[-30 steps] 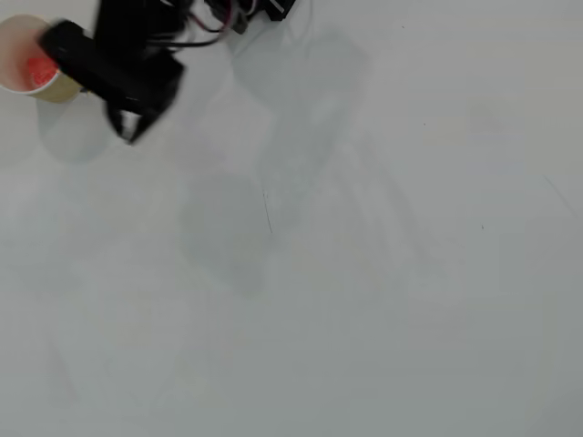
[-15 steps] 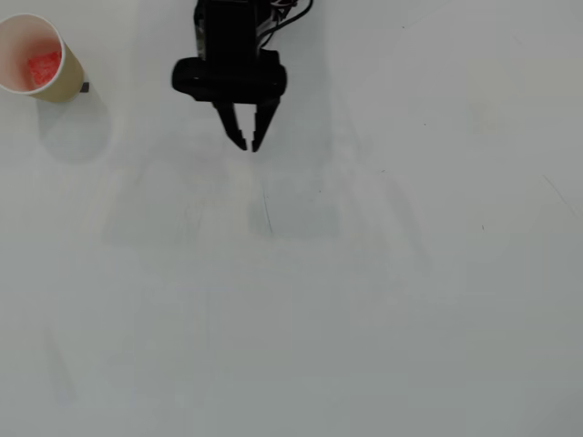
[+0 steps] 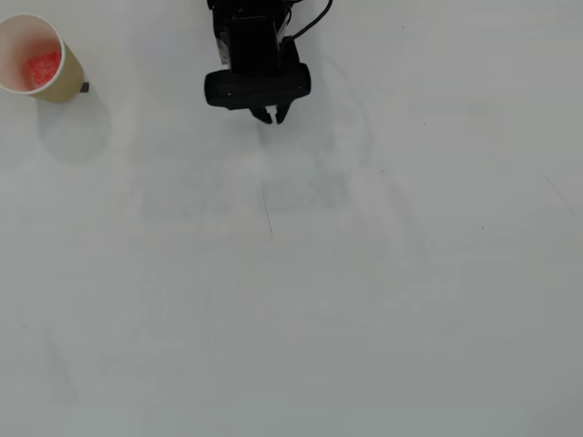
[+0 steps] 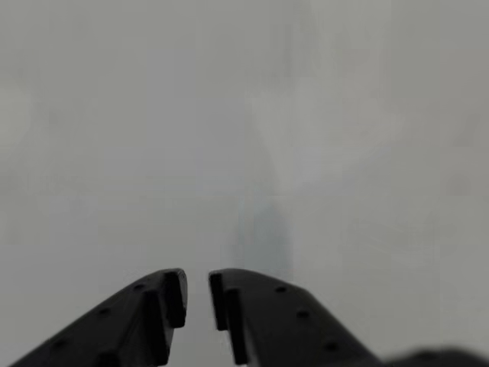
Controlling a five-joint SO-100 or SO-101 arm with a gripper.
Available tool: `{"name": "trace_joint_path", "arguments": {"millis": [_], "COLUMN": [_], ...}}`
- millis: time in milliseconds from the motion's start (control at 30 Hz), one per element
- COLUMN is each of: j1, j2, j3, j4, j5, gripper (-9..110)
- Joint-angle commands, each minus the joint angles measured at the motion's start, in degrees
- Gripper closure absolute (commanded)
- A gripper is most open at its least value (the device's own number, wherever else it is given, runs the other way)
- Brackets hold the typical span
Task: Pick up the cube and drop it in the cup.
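Observation:
The tan paper cup (image 3: 41, 59) stands at the far left top of the overhead view. The red-pink cube (image 3: 42, 66) lies inside it, against the cream-white inner wall. My black gripper (image 3: 273, 115) is at the top centre, well to the right of the cup and apart from it. Its fingers point down the picture and hold nothing. In the wrist view the two black fingertips (image 4: 197, 300) stand almost together, with only a thin slit between them, over bare white table. Neither the cup nor the cube shows in the wrist view.
The white table (image 3: 301, 273) fills both views. A small dark mark (image 3: 84, 87) sits by the cup's right side. The gripper's wrist and a cable (image 3: 314, 18) are at the top edge.

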Motion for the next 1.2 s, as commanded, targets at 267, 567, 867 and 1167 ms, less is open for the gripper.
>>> {"name": "trace_joint_path", "arguments": {"millis": [267,567,867,1167], "j1": [0.53,-0.35,-1.58,-1.49], "j2": [2.20,2.29,2.29,2.20], "j3": [4.31,5.62,5.98,5.98], "j4": [4.31,4.22,3.43,3.34], "j5": [-0.53,2.37,3.78,3.78], "gripper": [98,98,98,98]}}
